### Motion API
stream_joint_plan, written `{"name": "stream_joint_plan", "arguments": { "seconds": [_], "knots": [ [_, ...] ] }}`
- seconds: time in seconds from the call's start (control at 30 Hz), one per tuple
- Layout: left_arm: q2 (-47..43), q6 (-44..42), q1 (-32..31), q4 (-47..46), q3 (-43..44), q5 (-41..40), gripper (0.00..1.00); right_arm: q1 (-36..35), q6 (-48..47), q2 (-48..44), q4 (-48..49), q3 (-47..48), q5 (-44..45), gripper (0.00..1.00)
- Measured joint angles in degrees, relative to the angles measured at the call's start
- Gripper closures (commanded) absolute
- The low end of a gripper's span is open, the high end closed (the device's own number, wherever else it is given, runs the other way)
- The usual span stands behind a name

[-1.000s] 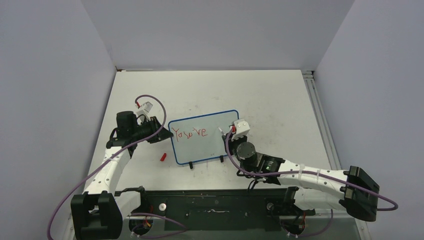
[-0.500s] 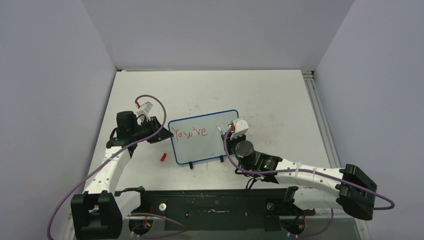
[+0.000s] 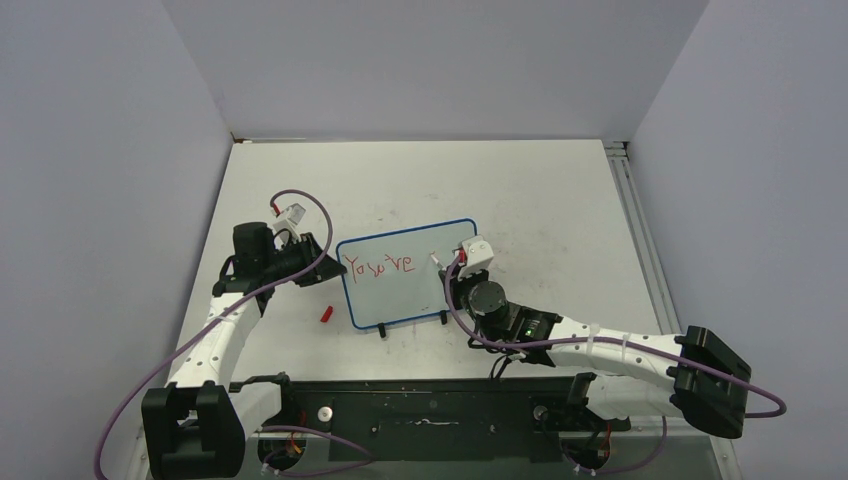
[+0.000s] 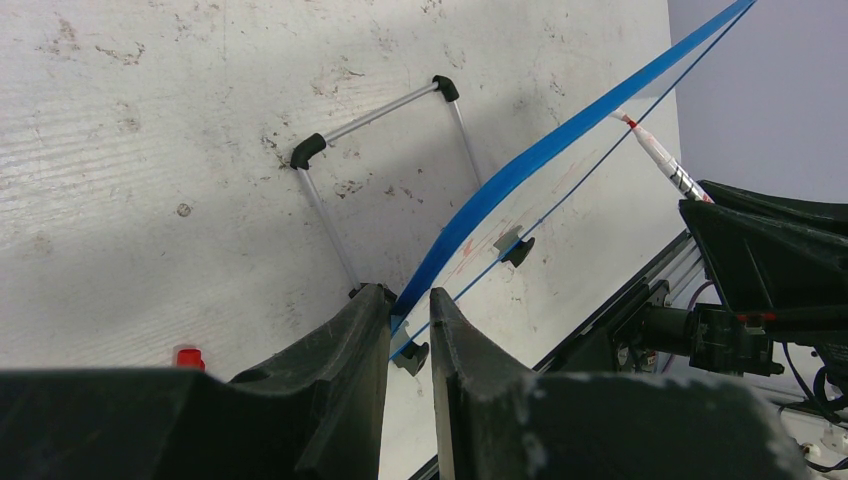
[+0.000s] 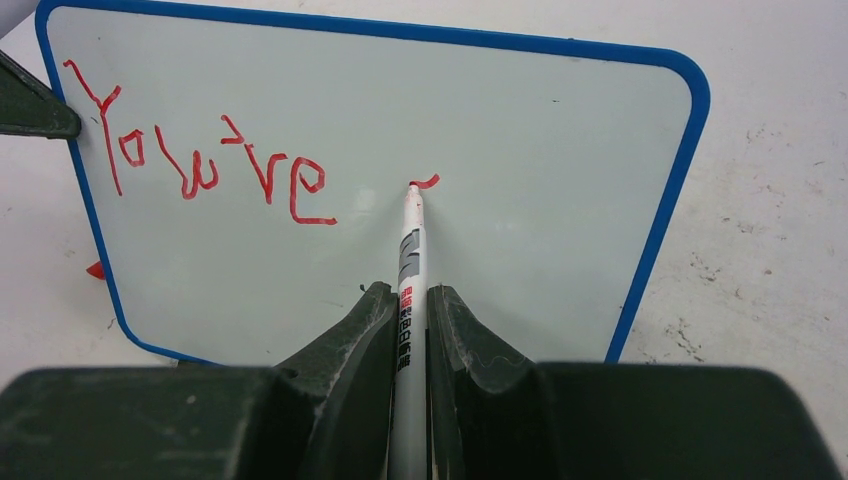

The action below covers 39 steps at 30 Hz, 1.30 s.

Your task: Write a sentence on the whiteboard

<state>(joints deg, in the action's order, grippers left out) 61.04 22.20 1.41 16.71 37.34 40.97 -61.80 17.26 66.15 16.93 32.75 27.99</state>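
Observation:
The whiteboard, blue-framed, stands tilted on two black clip feet mid-table. Red lettering of the sentence reads roughly "You've" on its left half. A short red stroke lies just right of that word. My right gripper is shut on a white marker, and the marker's red tip touches the board at that stroke. From above, the right gripper is at the board's right side. My left gripper is shut on the board's blue left edge; the top view shows the left gripper there too.
A red marker cap lies on the scuffed white tabletop just left of the board's near corner, also seen as the red cap. The board's wire stand rests behind it. A black rail runs along the near edge.
My right arm has shifted a little left and away, carrying the marker tip along the board to just right of "You've". The left arm and the board have not moved.

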Motion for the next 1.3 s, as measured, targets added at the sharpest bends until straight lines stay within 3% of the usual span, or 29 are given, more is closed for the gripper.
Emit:
{"name": "stream_joint_plan", "arguments": {
  "seconds": [1.3],
  "knots": [
    [0.0,0.02,-0.15,0.02,0.0,0.04,0.8,-0.17,1.55,-5.64,-3.3,-2.8,2.27,0.95]
  ]
}}
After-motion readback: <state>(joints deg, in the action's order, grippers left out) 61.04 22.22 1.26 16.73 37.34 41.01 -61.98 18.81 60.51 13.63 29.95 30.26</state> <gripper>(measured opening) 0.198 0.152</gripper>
